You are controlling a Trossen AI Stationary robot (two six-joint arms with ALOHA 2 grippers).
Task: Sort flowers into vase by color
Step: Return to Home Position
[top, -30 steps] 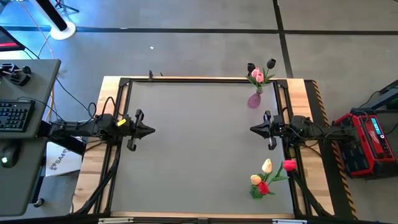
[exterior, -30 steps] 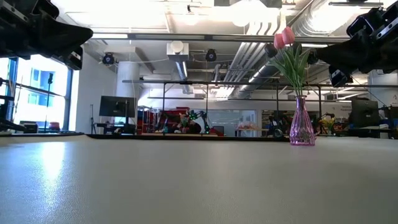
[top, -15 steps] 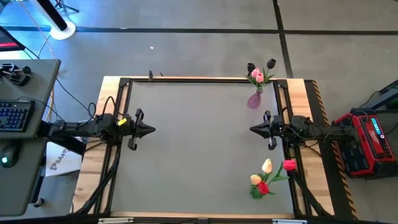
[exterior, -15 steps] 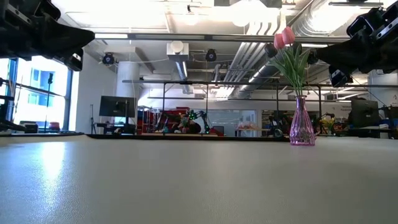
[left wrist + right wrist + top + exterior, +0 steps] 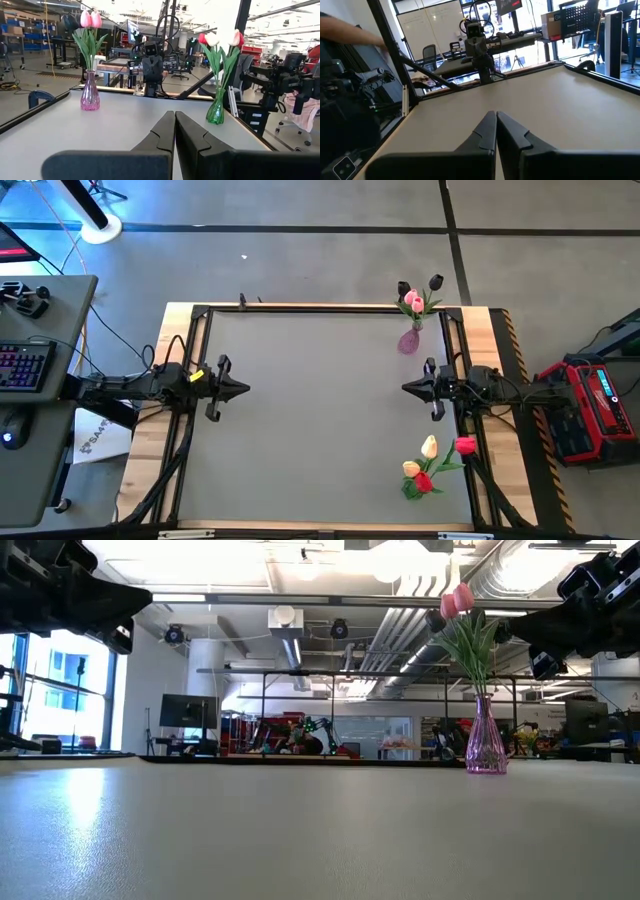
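As things stand: you have nothing loose on the worktop [image 5: 320, 430]; every stem sits in a vase.
Left gripper [image 5: 243, 390]: fingers pressed together, empty, at its own edge, pointing across the worktop.
Right gripper [image 5: 405, 388]: fingers together, empty, facing the left one.
Pink and black flowers [image 5: 416, 301]: upright in the purple vase [image 5: 408, 341], near the right gripper's one flank.
Red and cream flowers [image 5: 436, 459]: upright in the green vase [image 5: 412, 489], off its other flank, farther away.
Nearer arm: the right, for both vases.
Your next move: probably none toward the flowers.
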